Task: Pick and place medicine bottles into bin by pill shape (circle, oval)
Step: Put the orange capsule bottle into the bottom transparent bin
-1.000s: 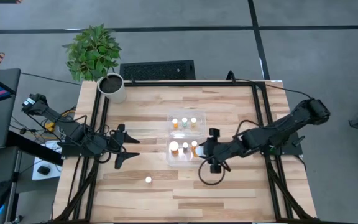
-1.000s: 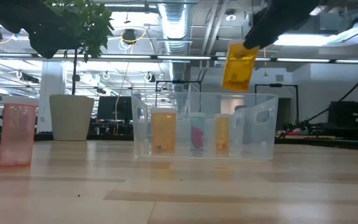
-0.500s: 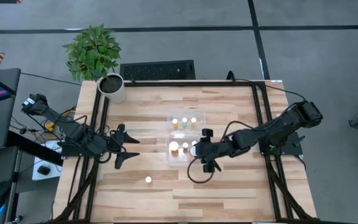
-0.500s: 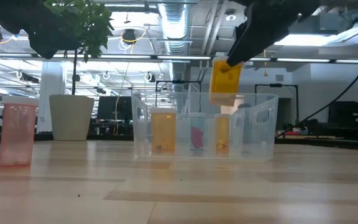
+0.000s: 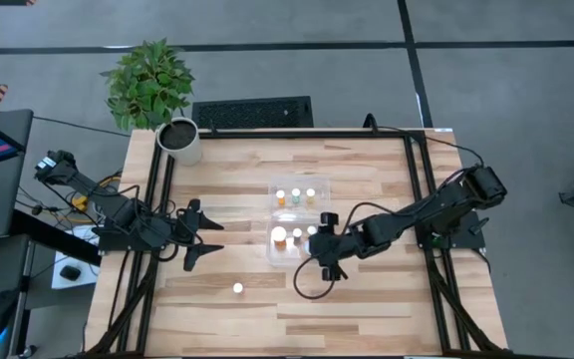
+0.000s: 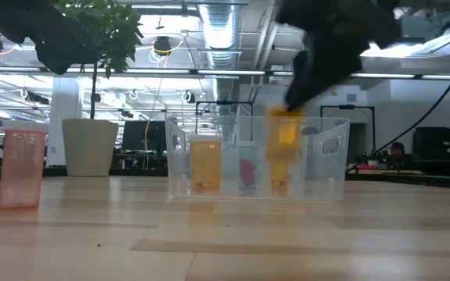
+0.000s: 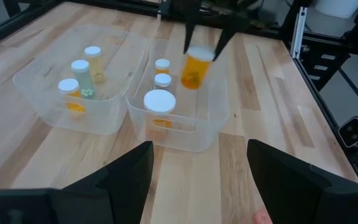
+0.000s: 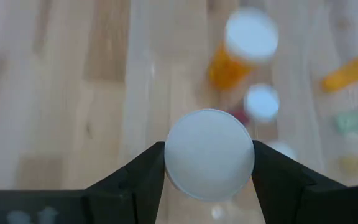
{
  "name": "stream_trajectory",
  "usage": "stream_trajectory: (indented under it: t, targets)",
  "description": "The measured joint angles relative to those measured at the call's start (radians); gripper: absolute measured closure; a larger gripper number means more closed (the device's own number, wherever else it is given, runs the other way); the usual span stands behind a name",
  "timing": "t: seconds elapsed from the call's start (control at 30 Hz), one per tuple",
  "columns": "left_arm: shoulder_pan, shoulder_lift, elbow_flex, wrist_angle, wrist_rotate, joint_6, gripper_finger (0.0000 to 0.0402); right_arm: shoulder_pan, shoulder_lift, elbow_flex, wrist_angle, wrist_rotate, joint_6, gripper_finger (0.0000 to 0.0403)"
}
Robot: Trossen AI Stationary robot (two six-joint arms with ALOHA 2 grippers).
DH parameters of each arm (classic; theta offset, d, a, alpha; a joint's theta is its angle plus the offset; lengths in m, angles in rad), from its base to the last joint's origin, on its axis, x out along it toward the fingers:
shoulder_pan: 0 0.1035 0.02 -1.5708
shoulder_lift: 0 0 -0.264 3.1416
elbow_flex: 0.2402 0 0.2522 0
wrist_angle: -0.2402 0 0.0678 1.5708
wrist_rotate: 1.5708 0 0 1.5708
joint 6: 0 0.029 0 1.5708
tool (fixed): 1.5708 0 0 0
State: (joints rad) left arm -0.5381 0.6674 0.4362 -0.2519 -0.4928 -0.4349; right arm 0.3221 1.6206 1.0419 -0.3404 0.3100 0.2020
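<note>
The clear two-compartment bin (image 5: 271, 221) stands mid-table, with three bottles (image 5: 295, 196) in its far compartment and others (image 5: 280, 236) in its near one. My right gripper (image 5: 319, 242) is shut on an amber bottle (image 6: 285, 139), holding it inside the right end of the near compartment (image 7: 215, 106); this bottle also shows in the left wrist view (image 7: 194, 70). One lone bottle (image 5: 237, 288) stands on its base on the table, near the front. My left gripper (image 5: 217, 237) waits open and empty left of the bin. My right gripper pinches the bottle's round white cap (image 8: 209, 154) between its two fingers, one on each side. The fingers (image 7: 189, 28) come from above, pointing down. The bottle hangs roughly upright below them, mostly beneath the bin's rim, with its base (image 6: 284, 158) clear of the bin's floor.
A white plant pot (image 5: 179, 140) with a green plant stands at the far left corner. The black frame rails (image 5: 419, 189) run along the table's left and right sides. Bare wood lies in front of the bin.
My right gripper has gone toward the table's left edge and down with the amber bottle. The bottle was above the bin's rim over its right end and now hangs down inside the near compartment.
</note>
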Motion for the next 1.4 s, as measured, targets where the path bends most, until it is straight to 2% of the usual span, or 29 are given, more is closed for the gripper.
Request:
stream_trajectory:
  t: [1.4]
  targets:
    - [0.000,0.000,0.000,-0.005,0.016,-0.006,0.0150,-0.064,0.021,-0.031,0.036,-0.103,-0.001,0.0181]
